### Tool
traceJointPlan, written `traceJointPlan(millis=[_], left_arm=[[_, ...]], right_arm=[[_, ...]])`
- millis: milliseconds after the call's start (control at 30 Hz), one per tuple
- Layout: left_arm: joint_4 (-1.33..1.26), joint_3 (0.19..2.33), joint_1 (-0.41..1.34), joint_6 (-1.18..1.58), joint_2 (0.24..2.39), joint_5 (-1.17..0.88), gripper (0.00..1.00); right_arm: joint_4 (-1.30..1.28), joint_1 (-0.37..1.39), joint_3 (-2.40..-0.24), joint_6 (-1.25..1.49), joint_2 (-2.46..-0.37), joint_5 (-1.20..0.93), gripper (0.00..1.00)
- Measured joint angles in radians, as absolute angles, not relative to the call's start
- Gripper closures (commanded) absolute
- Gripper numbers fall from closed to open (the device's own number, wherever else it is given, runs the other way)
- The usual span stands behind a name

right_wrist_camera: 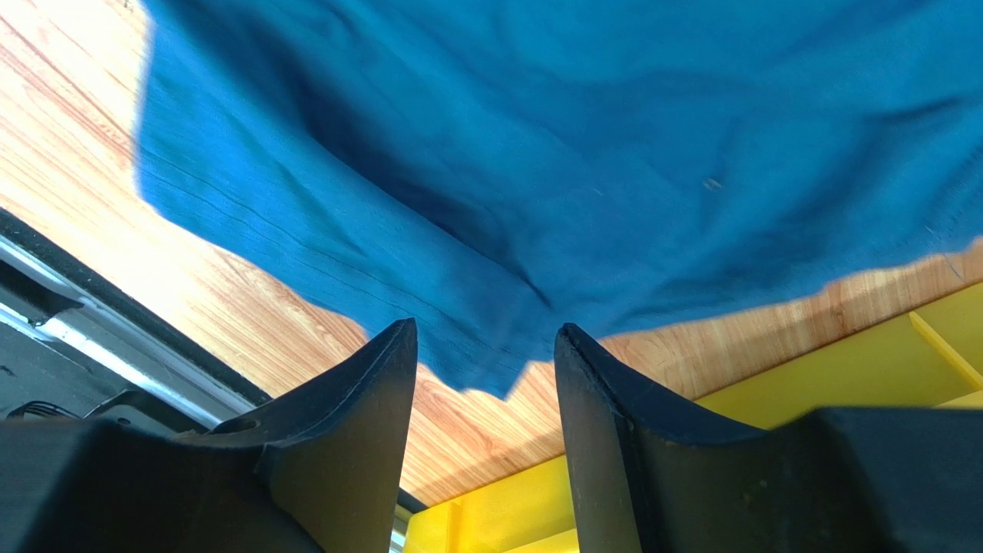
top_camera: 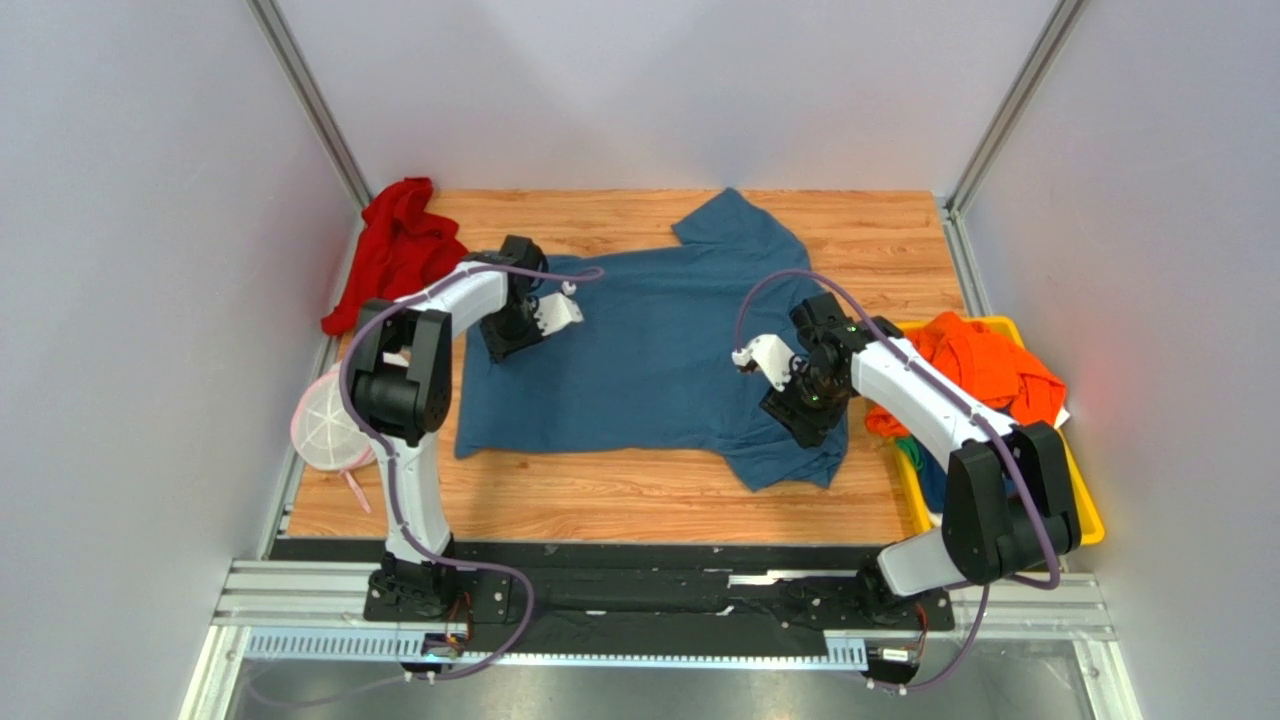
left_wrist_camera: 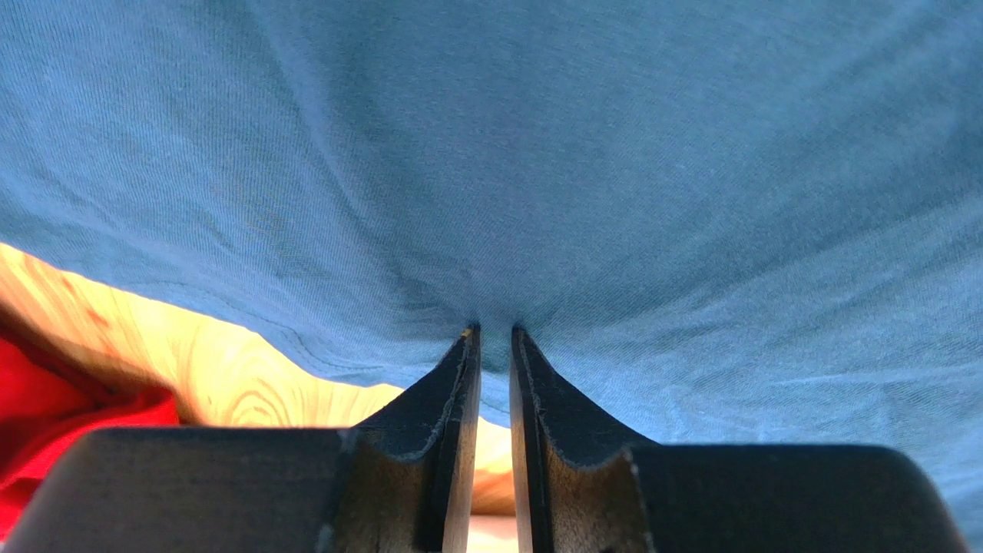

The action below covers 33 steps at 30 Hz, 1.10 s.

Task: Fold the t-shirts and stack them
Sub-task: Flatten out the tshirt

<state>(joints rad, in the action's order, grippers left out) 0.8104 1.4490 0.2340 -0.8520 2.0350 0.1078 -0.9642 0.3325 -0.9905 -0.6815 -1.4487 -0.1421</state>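
Blue t-shirt (top_camera: 661, 345) lies spread flat across the middle of the counter (top_camera: 601, 495). Left gripper (left_wrist_camera: 494, 332), toward the counter's left side, has its jaws nearly together, pinching a pucker of the shirt. Right gripper (right_wrist_camera: 485, 334), toward the counter's right front, is half-open around a sleeve corner, not clamped.

You see a wooden desk (top_camera: 661, 518) with pale grey walls (top_camera: 135, 225) on three sides. Shiny metal posts (top_camera: 308, 90) stand in the far corners. A metal rail (top_camera: 286, 597) runs along the near edge. The light is bright and even.
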Motion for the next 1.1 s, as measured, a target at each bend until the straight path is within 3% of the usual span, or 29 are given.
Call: traceJointPlan(millis=[1100], left_arm=[[0.845, 1.495, 0.187, -0.865, 2.063, 0.105, 0.76]], right_arm=[[-1.02, 0.35, -0.897, -0.675, -1.391, -0.184, 0.5]])
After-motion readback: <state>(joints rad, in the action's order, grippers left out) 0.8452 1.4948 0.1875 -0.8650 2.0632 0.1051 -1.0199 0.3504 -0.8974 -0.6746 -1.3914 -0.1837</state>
